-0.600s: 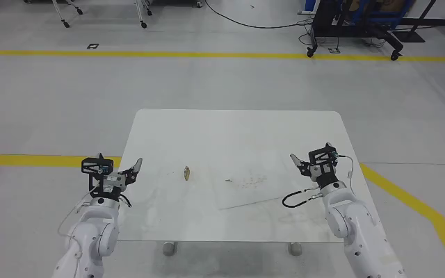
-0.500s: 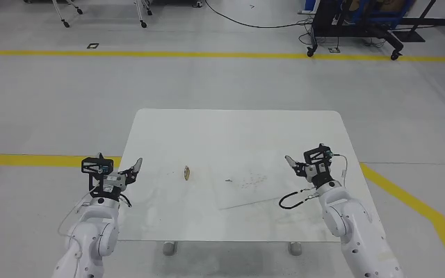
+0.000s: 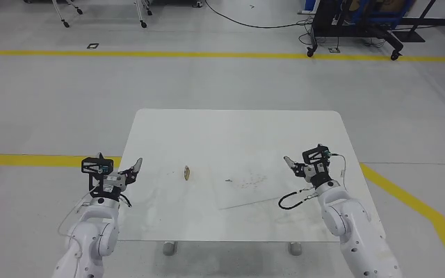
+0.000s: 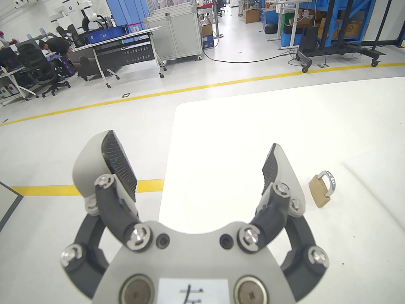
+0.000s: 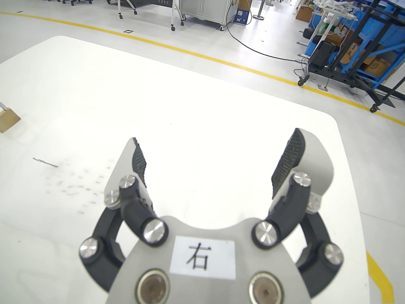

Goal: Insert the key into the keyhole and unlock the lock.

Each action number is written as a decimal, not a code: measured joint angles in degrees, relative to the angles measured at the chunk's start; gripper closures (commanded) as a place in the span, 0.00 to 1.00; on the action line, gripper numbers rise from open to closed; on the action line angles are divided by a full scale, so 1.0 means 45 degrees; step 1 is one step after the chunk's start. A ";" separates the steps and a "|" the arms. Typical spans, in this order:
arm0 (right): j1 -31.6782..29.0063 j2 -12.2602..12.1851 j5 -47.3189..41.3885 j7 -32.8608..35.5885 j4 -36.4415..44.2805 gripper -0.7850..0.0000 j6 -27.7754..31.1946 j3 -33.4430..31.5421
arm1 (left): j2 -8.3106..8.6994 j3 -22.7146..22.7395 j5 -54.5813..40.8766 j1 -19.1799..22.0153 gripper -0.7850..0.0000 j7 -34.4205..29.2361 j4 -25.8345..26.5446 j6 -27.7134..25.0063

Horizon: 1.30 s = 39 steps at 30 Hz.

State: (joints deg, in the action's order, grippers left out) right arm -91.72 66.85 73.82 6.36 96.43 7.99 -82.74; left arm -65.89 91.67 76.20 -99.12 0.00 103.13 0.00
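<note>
A small brass padlock (image 3: 186, 172) stands upright on the white table (image 3: 236, 132), left of centre; it also appears in the wrist views (image 4: 321, 189) (image 5: 8, 118). A thin metal key (image 3: 228, 181) (image 5: 46, 162) rests on the table a short way right of the padlock. My left gripper (image 3: 126, 169) (image 4: 193, 147) hangs open over the table's left edge, the padlock ahead of it and to one side. My right gripper (image 3: 297, 163) (image 5: 215, 139) stands open above the right part of the table, well apart from the key. Neither holds anything.
Faint grey scuff marks (image 3: 252, 182) (image 5: 72, 181) speckle the table just right of the key. A black cable loop (image 3: 290, 201) hangs from the right arm over the table. The table's front edge (image 3: 229, 240) lies close to both arms.
My right gripper has shifted a little to the left, toward the table's middle. The left arm, padlock and key have not moved.
</note>
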 measured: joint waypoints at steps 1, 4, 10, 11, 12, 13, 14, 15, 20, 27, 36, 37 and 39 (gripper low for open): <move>0.0234 0.0016 -0.0123 0.0103 -0.0246 0.00 0.0332 0.0170 | 0.0000 0.0000 0.0000 0.0000 0.00 0.0000 0.0000 0.0000; 0.1249 0.0127 -0.0316 0.0507 -0.1315 0.00 0.1008 0.0950 | 0.0000 0.0000 0.0000 0.0000 0.00 0.0000 0.0000 0.0000; 0.3130 0.0412 -0.0994 0.0664 -0.3487 0.00 0.2553 0.2557 | 0.0000 0.0000 0.0000 0.0000 0.00 0.0000 0.0000 0.0000; 0.3340 0.0446 -0.1053 0.0636 -0.3766 0.00 0.2833 0.2749 | 0.0000 0.0000 0.0000 0.0000 0.00 0.0000 0.0000 0.0000; 0.3598 0.0493 -0.1175 0.0575 -0.4120 0.00 0.3156 0.2972 | 0.0000 0.0000 0.0000 0.0000 0.00 0.0000 0.0000 0.0000; 0.3773 0.0527 -0.1280 0.0522 -0.4365 0.00 0.3378 0.3124 | 0.0000 0.0000 0.0000 0.0000 0.00 0.0000 0.0000 0.0000; 0.3931 0.0560 -0.1383 0.0472 -0.4593 0.00 0.3589 0.3263 | 0.0000 0.0000 0.0000 0.0000 0.00 0.0000 0.0000 0.0000; 0.4119 0.0599 -0.1499 0.0410 -0.4864 0.00 0.3840 0.3428 | 0.0000 0.0000 0.0000 0.0000 0.00 0.0000 0.0000 0.0000; 0.4676 0.0712 -0.1461 0.0171 -0.5641 0.00 0.4563 0.3995 | 0.0000 0.0000 0.0000 0.0000 0.00 0.0000 0.0000 0.0000; 0.5490 0.0817 -0.0819 0.0131 -0.6477 0.05 0.5908 0.4814 | 0.0000 0.0000 0.0000 0.0000 0.00 0.0000 0.0000 0.0000; 0.6798 0.0787 0.1378 -0.0392 -0.7246 0.31 0.8697 0.5833 | 0.0000 0.0000 0.0000 0.0000 0.00 0.0000 0.0000 0.0000; 0.6938 0.0801 0.1525 -0.0406 -0.7318 0.33 0.8895 0.5950 | 0.0000 0.0000 0.0000 0.0000 0.00 0.0000 0.0000 0.0000; 0.7258 0.0843 0.1829 -0.0495 -0.7483 0.38 0.9384 0.6245 | 0.0000 0.0000 0.0000 0.0000 0.00 0.0000 0.0000 0.0000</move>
State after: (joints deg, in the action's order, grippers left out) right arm -59.06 70.64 82.05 4.13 62.76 50.22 -54.64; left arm -65.89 91.67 76.20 -99.12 0.00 103.13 0.00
